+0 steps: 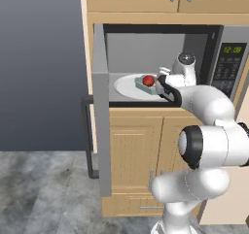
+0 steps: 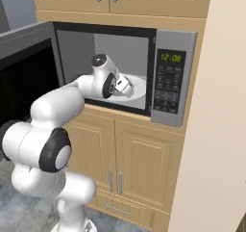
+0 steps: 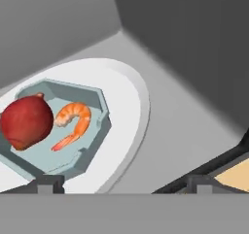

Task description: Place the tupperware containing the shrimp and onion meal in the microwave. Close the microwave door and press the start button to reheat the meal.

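Microwave door (image 1: 100,107) swung fully open at left. Tupperware (image 3: 73,145) with onion (image 3: 26,122) and shrimp (image 3: 73,121) sits on white plate (image 3: 129,107) inside microwave (image 2: 175,82). Gripper (image 3: 124,182) hovers just right of it, fingers spread, empty. Clock display (image 2: 171,58) lit.

Left base cam sits behind-left, looks forward at the microwave (image 1: 160,63) past its open door (image 1: 99,107). Right base cam sits behind-right, same cavity, keypad nearer. Both share cavity and arm. Hand cam is inside, close above the plate (image 3: 126,107).
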